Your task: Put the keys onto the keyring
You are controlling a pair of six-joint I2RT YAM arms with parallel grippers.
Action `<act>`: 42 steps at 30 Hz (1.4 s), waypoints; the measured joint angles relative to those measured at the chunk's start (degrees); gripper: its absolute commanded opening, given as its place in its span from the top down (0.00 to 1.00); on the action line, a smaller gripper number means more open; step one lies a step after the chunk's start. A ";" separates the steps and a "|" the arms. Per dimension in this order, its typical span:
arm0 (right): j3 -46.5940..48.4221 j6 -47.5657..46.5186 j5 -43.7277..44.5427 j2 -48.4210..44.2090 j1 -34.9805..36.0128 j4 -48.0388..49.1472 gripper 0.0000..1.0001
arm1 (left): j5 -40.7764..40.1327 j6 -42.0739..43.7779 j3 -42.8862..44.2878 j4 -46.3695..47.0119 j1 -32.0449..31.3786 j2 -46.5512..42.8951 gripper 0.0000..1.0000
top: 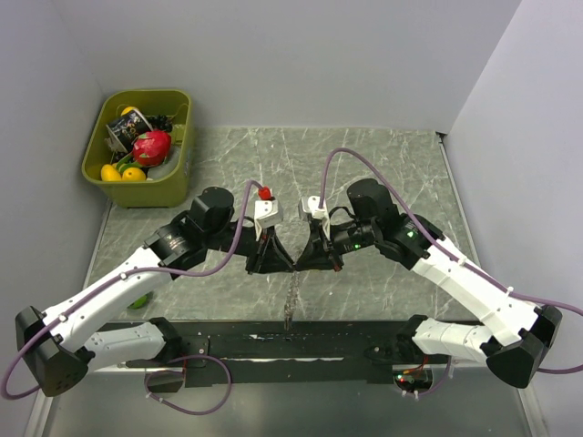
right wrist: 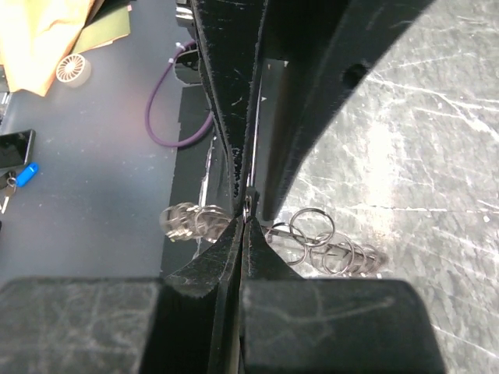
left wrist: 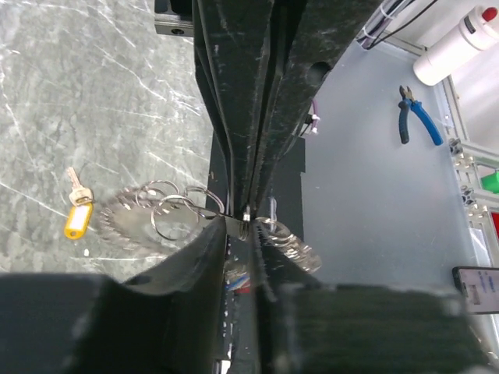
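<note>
Grey marbled table [top: 383, 173] boxed in by plain pale walls, under soft even light.
The back wall [top: 301, 55] fills the top of the overhead view, with side walls at left [top: 36, 137] and right [top: 537, 137]. An olive-green bin [top: 137, 193] sits in the upper-left corner, and a black strip [top: 273, 341] edges the table's near side. Beyond the edge, the left wrist view shows a grey-blue surface [left wrist: 366, 195] bearing blue-handled pliers [left wrist: 417, 117].

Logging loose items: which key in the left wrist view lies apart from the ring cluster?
The key with the yellow tag, lying alone on the marble tabletop beside the ring cluster; the other grey pieces are strung together in that cluster.
</note>
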 measured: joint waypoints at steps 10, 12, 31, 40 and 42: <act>-0.22 1.16 1.66 -0.28 -0.20 -0.46 0.90 | -0.42 -0.35 -0.04 0.50 -0.68 0.57 0.99; -1.27 2.51 2.36 -1.27 -0.26 0.90 0.79 | -1.22 -1.29 -1.64 2.95 -0.72 -0.42 0.99; -17.03 17.81 16.76 -24.22 -0.20 25.31 0.02 | -14.51 -11.72 -31.76 38.27 -0.94 -21.14 0.99; -17.03 20.24 24.92 -22.16 -0.17 26.21 0.00 | -9.64 -9.40 -36.96 49.83 -0.94 -25.68 0.99; -17.00 21.14 27.87 -20.61 -0.26 26.34 0.00 | -8.37 -9.03 -36.96 50.51 -0.94 -25.68 0.99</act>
